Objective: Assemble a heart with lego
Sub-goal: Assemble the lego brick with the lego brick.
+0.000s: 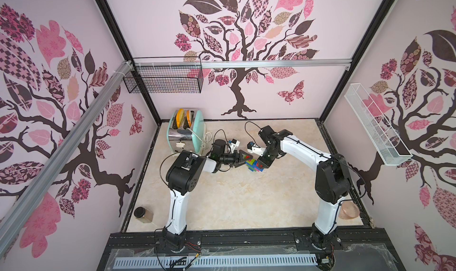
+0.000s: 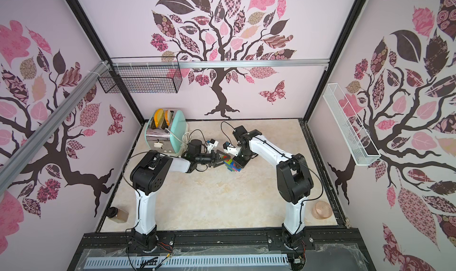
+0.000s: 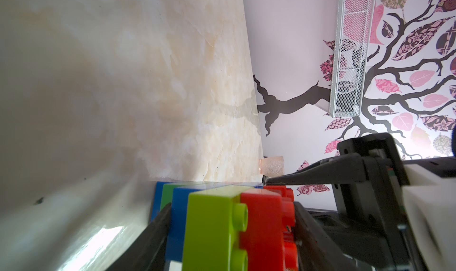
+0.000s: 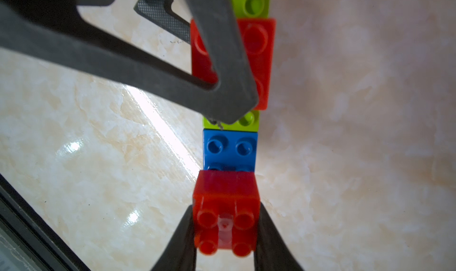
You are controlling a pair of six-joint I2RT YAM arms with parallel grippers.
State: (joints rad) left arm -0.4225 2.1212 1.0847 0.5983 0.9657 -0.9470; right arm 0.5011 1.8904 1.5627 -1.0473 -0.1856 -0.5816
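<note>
While the left gripper [image 1: 245, 159] clamps the heart [image 1: 254, 165], standing on edge on the table [image 1: 222, 203], the right gripper [image 4: 225, 227] pinches a red brick [image 4: 225, 200] at its end; I'd seat it squarely on the blue brick [image 4: 229, 146] before pressing, left bracing. Containers: the jar [image 1: 143, 215] holds something brown, the black wire basket [image 1: 162, 80] looks empty, the toaster [image 1: 185, 131] carries two yellow slices [image 1: 179, 119], the white mesh tray [image 1: 375, 126] looks empty

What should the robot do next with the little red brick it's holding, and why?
Probably push the red brick down onto the blue brick: the right gripper holds it just over blue studs, and the left gripper clamps the heart steady.
</note>
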